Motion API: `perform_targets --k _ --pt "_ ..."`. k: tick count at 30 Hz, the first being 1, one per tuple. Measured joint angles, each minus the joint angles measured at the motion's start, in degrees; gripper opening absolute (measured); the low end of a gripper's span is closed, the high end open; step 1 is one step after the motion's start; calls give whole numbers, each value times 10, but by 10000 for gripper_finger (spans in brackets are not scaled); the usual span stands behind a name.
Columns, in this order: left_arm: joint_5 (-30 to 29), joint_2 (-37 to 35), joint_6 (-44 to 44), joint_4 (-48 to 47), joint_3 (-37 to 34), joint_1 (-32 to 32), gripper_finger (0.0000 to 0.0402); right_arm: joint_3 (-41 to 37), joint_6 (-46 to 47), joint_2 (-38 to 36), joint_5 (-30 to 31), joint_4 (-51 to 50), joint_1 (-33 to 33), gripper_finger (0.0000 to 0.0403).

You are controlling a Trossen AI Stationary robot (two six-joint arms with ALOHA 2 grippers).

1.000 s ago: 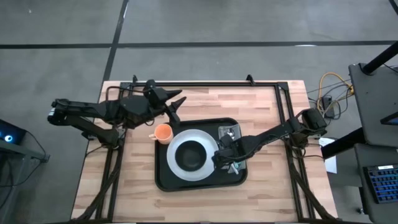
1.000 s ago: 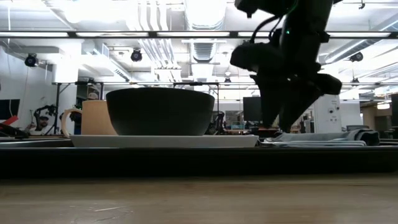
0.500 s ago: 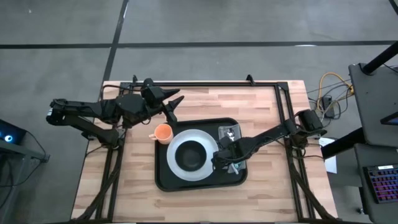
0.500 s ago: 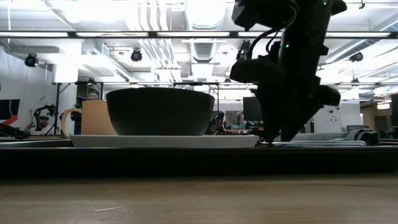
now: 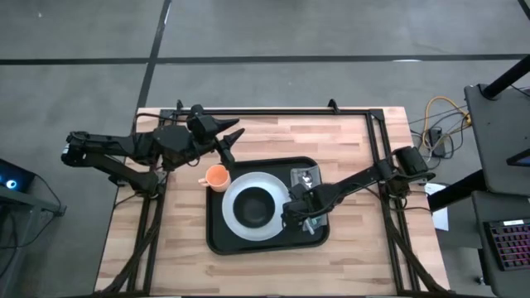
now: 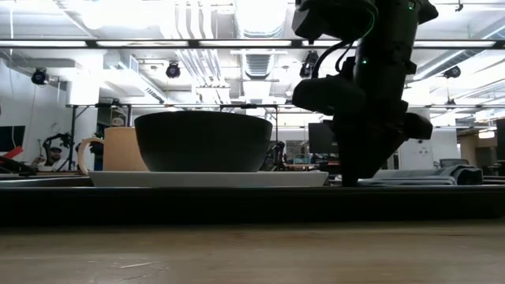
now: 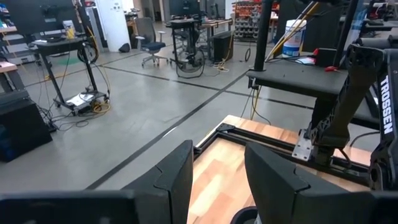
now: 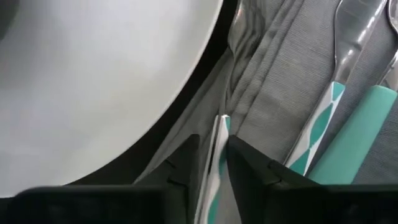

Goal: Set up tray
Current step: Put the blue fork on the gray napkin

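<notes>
Pinching a teal-patterned utensil handle (image 8: 213,163) edgewise between my right gripper (image 8: 211,163) fingers, on the grey napkin (image 8: 283,87) inside the black tray (image 5: 217,240) beside the white plate (image 8: 93,81). Risk: thin handle twists free, or napkin lifts too. My left gripper (image 7: 216,180) waits unclenched near the table's far-left corner.

Overhead view and table-level view both on the tray (image 5: 217,240); right wrist camera close in.
</notes>
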Motion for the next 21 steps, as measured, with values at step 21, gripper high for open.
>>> perform_targets --k 21 --pt "27 1 0 -22 0 -1 126 4 22 -26 -20 -3 0 17"
